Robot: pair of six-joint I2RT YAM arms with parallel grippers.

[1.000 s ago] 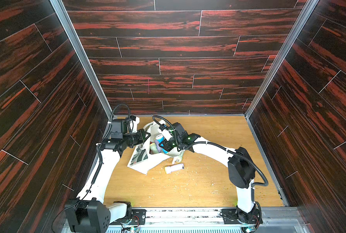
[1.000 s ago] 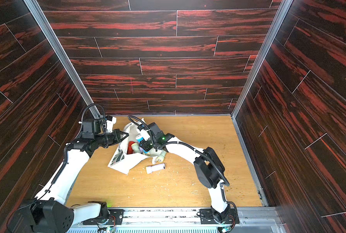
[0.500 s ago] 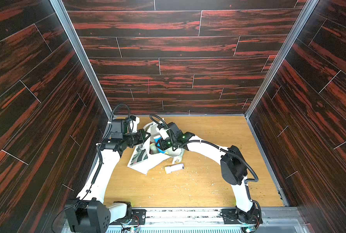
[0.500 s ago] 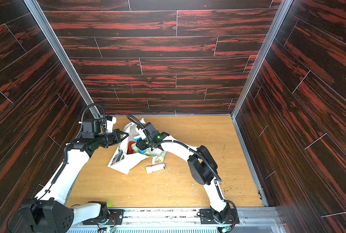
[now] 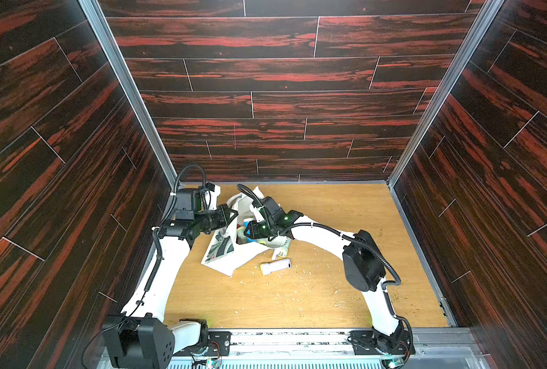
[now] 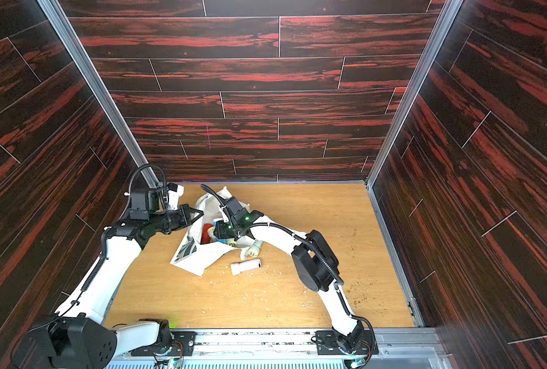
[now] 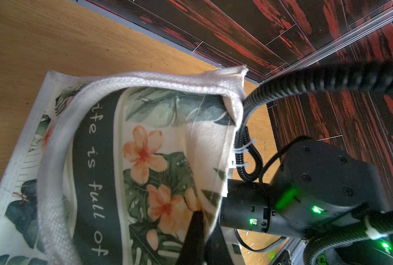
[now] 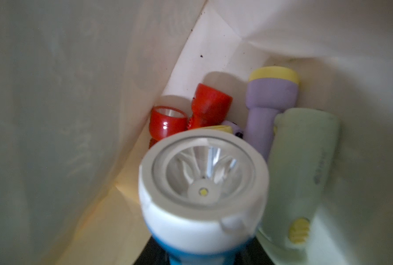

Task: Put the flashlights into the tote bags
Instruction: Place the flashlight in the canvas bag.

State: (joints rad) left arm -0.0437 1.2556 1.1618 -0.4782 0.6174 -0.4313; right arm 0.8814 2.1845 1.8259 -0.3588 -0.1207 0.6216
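Two grippers | left gripper (image 6: 200, 213) pinches tote bag (image 6: 198, 258) rim | right gripper (image 6: 218, 230), inside bag, clamps blue flashlight (image 8: 202, 183) | red flashlights (image 8: 210, 107) beyond

The off-white cloth tote bag (image 7: 214, 146) has a coarse matt weave, rougher on its thick woven handle (image 7: 51, 183). Inside, the red plastic flashlight with a shiny reflector (image 8: 168, 121) looks glossy. The lavender plastic flashlight with a yellow rim (image 8: 271, 96) and the pale green plastic flashlight (image 8: 305, 160) are matt. The blue plastic flashlight with a white head (image 8: 200, 218) is smooth, its lens clear. The light wooden surface (image 5: 297, 297) is matt, grained
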